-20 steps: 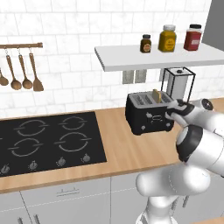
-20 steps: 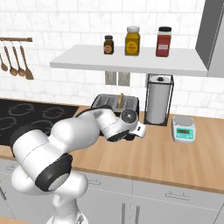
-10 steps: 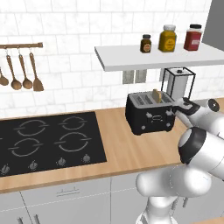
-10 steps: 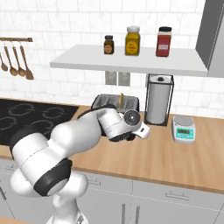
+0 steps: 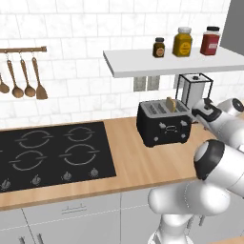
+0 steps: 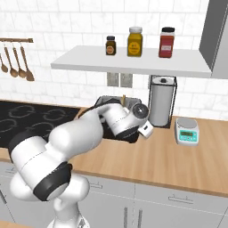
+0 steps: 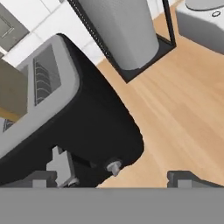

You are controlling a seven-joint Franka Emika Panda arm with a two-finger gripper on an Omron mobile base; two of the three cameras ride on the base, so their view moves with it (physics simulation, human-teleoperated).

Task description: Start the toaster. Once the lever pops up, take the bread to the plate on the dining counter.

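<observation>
- One step pending: toaster [image 5: 164, 126] lever [image 7: 61, 166] looks unpressed, bread [image 5: 170, 104] sitting in slot.
- Gripper [image 7: 111, 178] spread wide, empty, right by lever.
- Carry to plate not begun.

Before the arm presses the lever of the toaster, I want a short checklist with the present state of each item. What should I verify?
1. Jaws of the gripper open: ok.
2. Gripper beside the end of the black boxy toaster: ok.
3. Golden-brown bread slice standing in a slot: ok.
4. Grey lever at the toaster's end within view of the hand: ok.
5. Finger on the lever: not ok, not touching yet.
6. Lever up or down: up.
</observation>
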